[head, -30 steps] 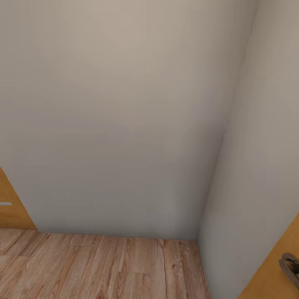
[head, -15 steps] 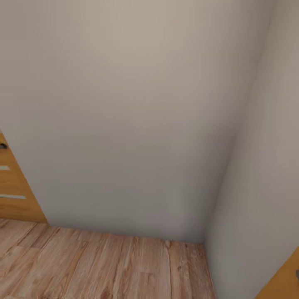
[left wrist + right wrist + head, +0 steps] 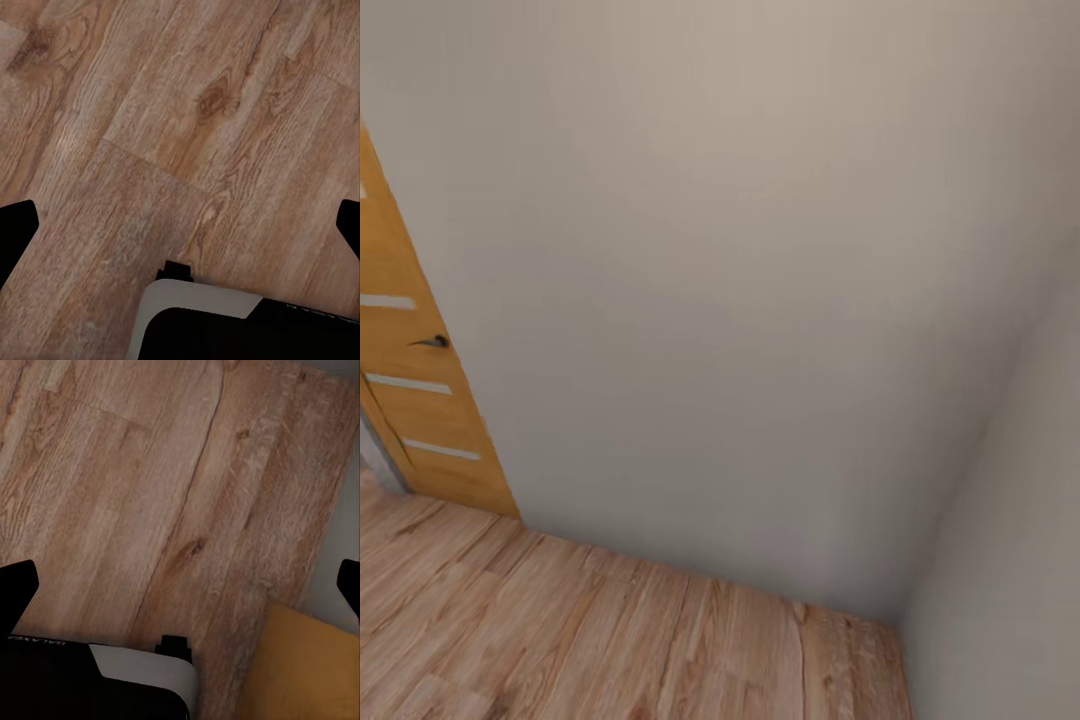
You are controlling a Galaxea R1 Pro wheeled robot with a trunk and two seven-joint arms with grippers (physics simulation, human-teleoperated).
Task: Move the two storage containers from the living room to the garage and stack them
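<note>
Wall (image 3: pixel 740 280) is filling my head view, orange door (image 3: pixel 420 400) sitting left. Both grippers (image 3: pixel 184 225) (image 3: pixel 184 585) are hanging wide, empty, over wood planks (image 3: pixel 150 112).

Left hand (image 3: pixel 180 225) and right hand (image 3: pixel 180 585) apparently spread wide, empty.

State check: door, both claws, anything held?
Door: orange wood with pale strips and a dark handle, at the head view's left; open or closed cannot be told.
Left claw: open, fingertips wide apart, nothing held, over wood floor.
Right claw: open, nothing held, over wood floor.
</note>
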